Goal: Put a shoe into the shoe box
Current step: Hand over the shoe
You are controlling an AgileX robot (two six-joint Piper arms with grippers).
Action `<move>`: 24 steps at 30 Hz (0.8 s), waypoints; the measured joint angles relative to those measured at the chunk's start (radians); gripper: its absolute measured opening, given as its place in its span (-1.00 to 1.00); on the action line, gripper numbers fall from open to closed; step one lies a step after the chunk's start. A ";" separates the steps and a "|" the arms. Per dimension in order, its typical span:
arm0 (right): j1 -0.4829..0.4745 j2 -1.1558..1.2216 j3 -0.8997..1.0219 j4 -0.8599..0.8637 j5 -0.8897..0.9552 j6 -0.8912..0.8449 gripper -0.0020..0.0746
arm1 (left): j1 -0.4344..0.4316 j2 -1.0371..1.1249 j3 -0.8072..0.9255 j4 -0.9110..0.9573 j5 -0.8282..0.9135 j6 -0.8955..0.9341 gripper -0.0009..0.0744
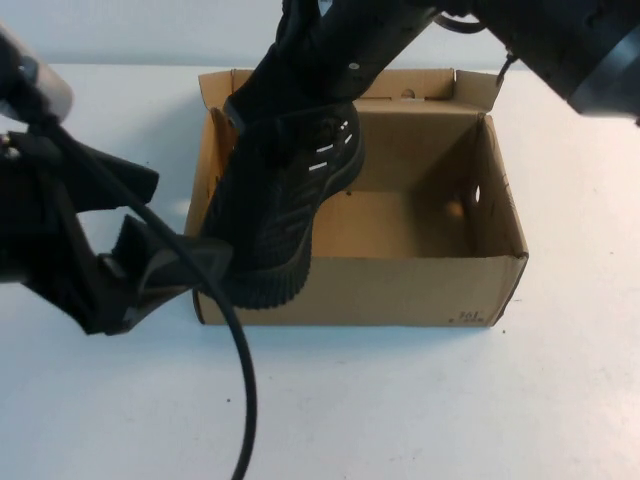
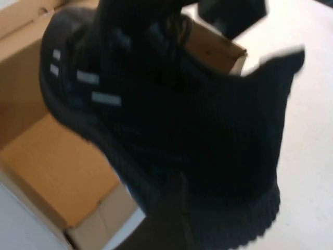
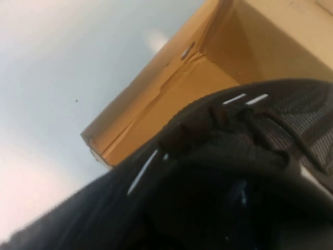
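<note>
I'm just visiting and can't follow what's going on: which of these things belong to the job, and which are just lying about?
Part of the job:
- the shoe, tilted over the box's left end
- the shoe box, open
- the right gripper, at the shoe's top
- the left gripper, by the shoe's sole

Lying about:
- nothing else; only the white table

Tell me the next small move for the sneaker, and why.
Probably shift the black sneaker toward the robot's right and lower it: held by the right claw, its heel overhangs the shoe box front-left wall. The left claw sits by the heel.
</note>
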 joint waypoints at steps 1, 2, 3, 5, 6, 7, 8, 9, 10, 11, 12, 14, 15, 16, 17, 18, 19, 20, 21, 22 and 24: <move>0.000 0.010 -0.004 0.005 0.000 0.000 -0.91 | -0.026 0.010 0.000 0.018 -0.030 0.006 0.80; 0.000 0.017 -0.004 0.006 0.000 0.000 -0.91 | -0.051 0.021 0.000 0.036 -0.061 0.009 0.80; 0.000 0.023 -0.004 0.008 0.000 0.000 -0.91 | -0.069 0.031 0.000 0.049 -0.084 0.011 0.80; -0.001 0.032 -0.006 0.010 0.002 0.000 -0.91 | -0.108 0.056 0.000 0.066 -0.129 0.005 0.80; -0.004 0.033 -0.006 0.011 0.002 0.000 -0.91 | -0.123 0.068 0.000 0.069 -0.146 -0.003 0.80; -0.007 0.033 -0.006 0.013 0.002 0.000 -0.91 | -0.134 0.082 0.000 0.070 -0.158 -0.015 0.80; -0.011 0.033 -0.006 0.015 0.002 0.004 -0.91 | -0.144 0.098 0.000 0.071 -0.167 -0.029 0.80; -0.017 0.033 -0.006 0.015 0.002 0.006 -0.91 | -0.150 0.110 0.000 0.072 -0.175 -0.040 0.80; -0.025 0.033 -0.008 0.017 0.002 0.012 -0.91 | -0.155 0.124 0.000 0.072 -0.189 -0.055 0.80; -0.031 0.033 -0.008 0.022 0.002 0.014 -0.91 | -0.159 0.138 0.000 0.075 -0.205 -0.068 0.80; -0.039 0.033 -0.008 0.027 0.002 0.014 -0.91 | -0.159 0.150 0.000 0.075 -0.219 -0.076 0.80; -0.053 0.033 -0.010 0.051 0.004 0.014 -0.91 | -0.159 0.170 0.000 0.082 -0.262 -0.082 0.80; -0.062 0.033 -0.010 0.066 0.004 0.014 -0.91 | -0.159 0.175 0.000 0.085 -0.285 -0.084 0.80; -0.069 0.033 -0.010 0.080 0.004 0.014 -0.91 | -0.159 0.183 0.000 0.090 -0.305 -0.088 0.80; -0.073 0.033 -0.010 0.090 0.004 0.014 -0.91 | -0.159 0.192 0.000 0.090 -0.321 -0.093 0.80; -0.077 0.033 -0.010 0.096 0.004 0.014 -0.91 | -0.159 0.199 0.000 0.090 -0.333 -0.099 0.80; -0.082 0.033 -0.010 0.104 0.004 0.014 -0.91 | -0.159 0.208 0.000 0.090 -0.340 -0.109 0.80; -0.084 0.033 -0.010 0.114 0.004 0.014 -0.91 | -0.159 0.218 0.000 0.090 -0.347 -0.120 0.80; -0.085 0.033 -0.010 0.119 0.004 0.014 -0.91 | -0.159 0.231 0.000 0.090 -0.351 -0.125 0.80; -0.086 0.033 -0.010 0.126 0.004 0.014 -0.91 | -0.159 0.243 0.000 0.090 -0.353 -0.129 0.80; -0.087 0.033 -0.010 0.141 0.004 0.006 -0.91 | -0.159 0.266 0.000 0.090 -0.357 -0.133 0.80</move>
